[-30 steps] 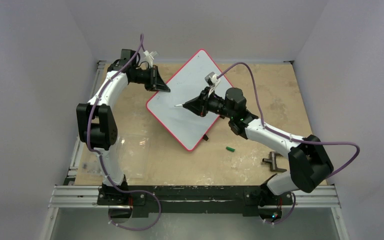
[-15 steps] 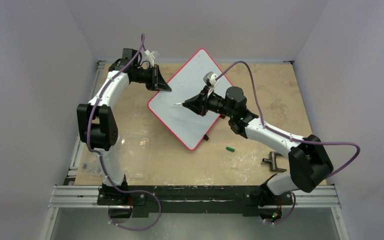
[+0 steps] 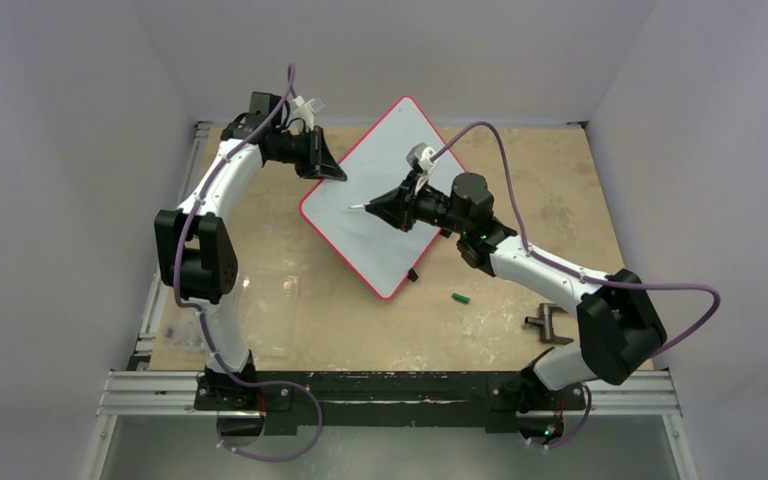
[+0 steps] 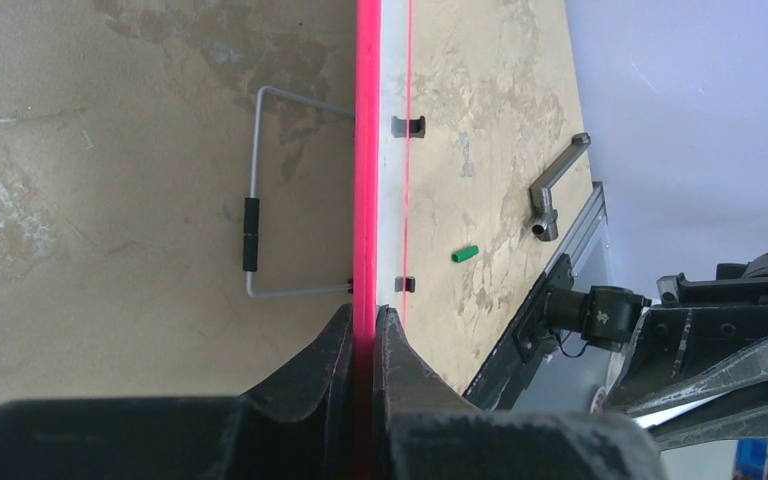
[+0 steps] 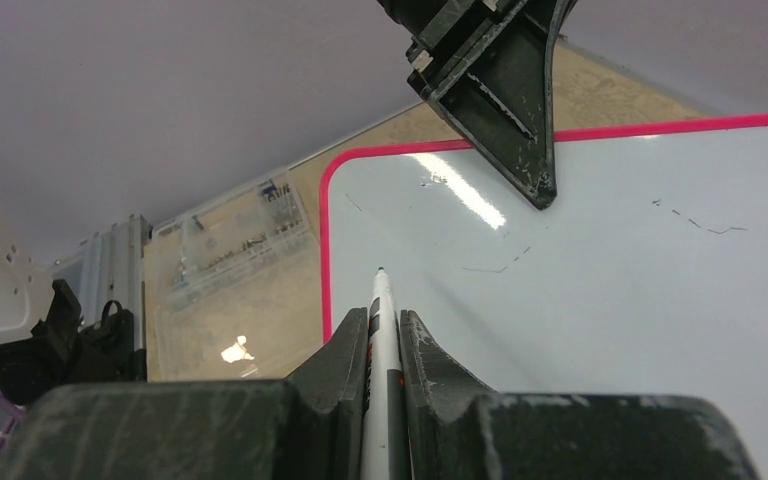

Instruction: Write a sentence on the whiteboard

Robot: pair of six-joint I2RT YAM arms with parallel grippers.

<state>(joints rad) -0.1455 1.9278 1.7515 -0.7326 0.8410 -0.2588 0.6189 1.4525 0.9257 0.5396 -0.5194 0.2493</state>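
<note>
The whiteboard [image 3: 385, 190] is white with a red rim and stands tilted above the wooden table. My left gripper [image 3: 335, 172] is shut on its red rim [image 4: 366, 150] at the left edge, a finger on each side [image 4: 365, 312]. My right gripper [image 3: 378, 210] is shut on a white marker [image 5: 380, 300]. The marker's dark tip points at the board's face [image 5: 610, 300] near the left rim; I cannot tell whether it touches. The sentence is out of view: only a few faint thin marks [image 5: 700, 225] show on the board.
A wire stand [image 4: 256, 200] sits behind the board. A green cap [image 3: 460, 298] and a grey metal handle [image 3: 548, 325] lie on the table to the right. A clear plastic box [image 3: 260, 315] lies at the front left.
My left gripper has shifted slightly right and away, carrying the board's left edge with it. The right arm and marker have stayed put.
</note>
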